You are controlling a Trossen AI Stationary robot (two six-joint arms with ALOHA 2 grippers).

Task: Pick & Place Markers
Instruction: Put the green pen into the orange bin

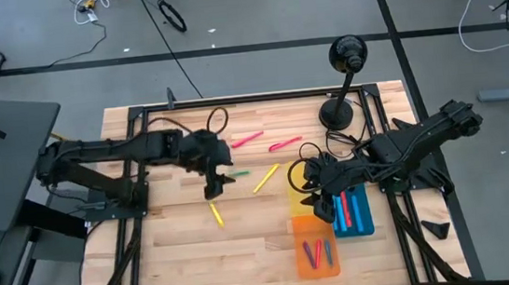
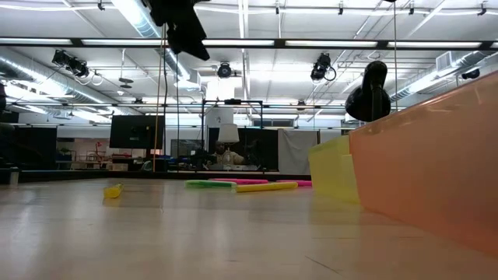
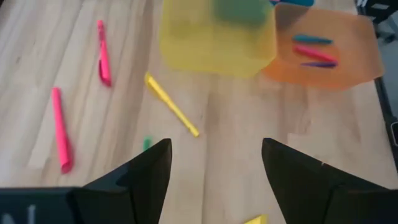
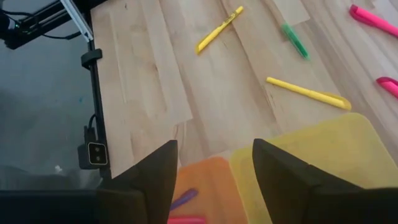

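Table: pale wood planks point(image 1: 181, 252), smooth and matte, framed by a dark rail.
Trays: three flat translucent plastic rectangles near my right arm, yellow point(image 1: 302, 201), orange point(image 1: 317, 256), blue point(image 1: 363, 216).
My left gripper point(image 1: 214, 179): hanging above the table's middle, jaws spread, nothing between them.
My right gripper point(image 1: 315, 191): over the yellow tray, fingers apart, empty.
Markers: thin sticks; two pink point(image 1: 247, 139), one yellow point(image 1: 265, 178), one green point(image 1: 235, 174) and another yellow point(image 1: 216, 214) lie loose; others lie in the orange and blue trays.
Hidden: my right arm covers part of the yellow tray.
Open room: bare planks along the near edge.
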